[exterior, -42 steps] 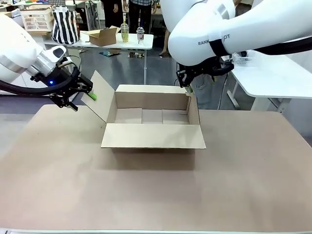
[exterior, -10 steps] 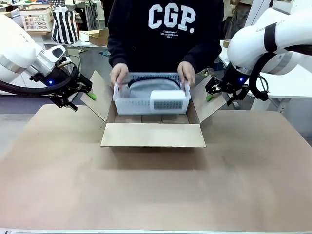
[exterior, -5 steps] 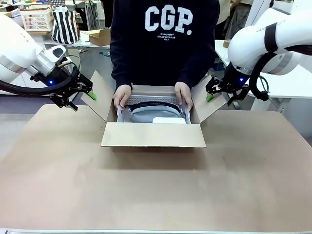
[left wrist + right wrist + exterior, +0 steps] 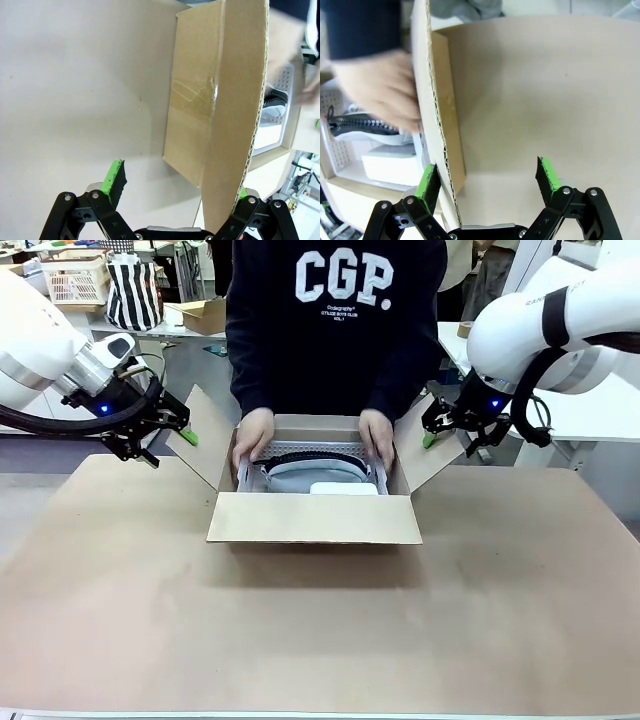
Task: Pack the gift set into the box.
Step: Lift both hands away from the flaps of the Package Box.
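Left tool (image 4: 168, 443) and right tool (image 4: 452, 440) stand spread wide, side flaps (image 4: 207, 440) of the box (image 4: 315, 520) against one finger each; a slip risks flaps swinging onto the person's hands (image 4: 254, 432) between them.

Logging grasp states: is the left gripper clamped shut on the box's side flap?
No, the left gripper is wide open, the box flap standing between its spread fingers.

background left | striped bag (image 4: 133, 292) | white crate (image 4: 75, 280) | small open carton (image 4: 203, 313)
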`<action>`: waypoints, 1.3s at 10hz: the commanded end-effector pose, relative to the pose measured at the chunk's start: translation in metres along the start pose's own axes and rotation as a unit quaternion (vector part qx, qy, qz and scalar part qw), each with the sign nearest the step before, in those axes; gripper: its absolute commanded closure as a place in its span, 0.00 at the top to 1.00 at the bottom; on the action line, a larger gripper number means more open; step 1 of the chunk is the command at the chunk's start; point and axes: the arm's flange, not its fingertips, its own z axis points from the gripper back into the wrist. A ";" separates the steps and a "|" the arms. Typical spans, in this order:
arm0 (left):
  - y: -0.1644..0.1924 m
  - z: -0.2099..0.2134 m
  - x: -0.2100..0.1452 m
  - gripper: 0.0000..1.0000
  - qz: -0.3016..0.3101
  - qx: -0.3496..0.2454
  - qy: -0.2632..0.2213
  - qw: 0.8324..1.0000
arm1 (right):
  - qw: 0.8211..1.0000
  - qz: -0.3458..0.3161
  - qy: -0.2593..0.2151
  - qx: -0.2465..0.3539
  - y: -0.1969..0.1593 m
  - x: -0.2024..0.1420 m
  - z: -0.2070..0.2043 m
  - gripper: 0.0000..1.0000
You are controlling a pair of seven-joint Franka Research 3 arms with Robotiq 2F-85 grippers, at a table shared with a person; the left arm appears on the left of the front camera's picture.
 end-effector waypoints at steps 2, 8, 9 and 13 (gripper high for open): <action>-0.001 0.002 -0.001 1.00 0.005 0.006 -0.003 1.000 | 1.000 -0.008 0.000 -0.011 0.003 0.001 0.002 1.00; -0.001 0.002 -0.001 1.00 0.005 0.006 -0.003 1.000 | 1.000 -0.008 0.000 -0.011 0.003 0.001 0.002 1.00; -0.001 0.002 -0.001 1.00 0.005 0.006 -0.003 1.000 | 1.000 -0.008 0.000 -0.011 0.003 0.001 0.002 1.00; -0.001 0.002 -0.001 1.00 0.005 0.006 -0.003 1.000 | 1.000 -0.008 0.000 -0.011 0.003 0.001 0.002 1.00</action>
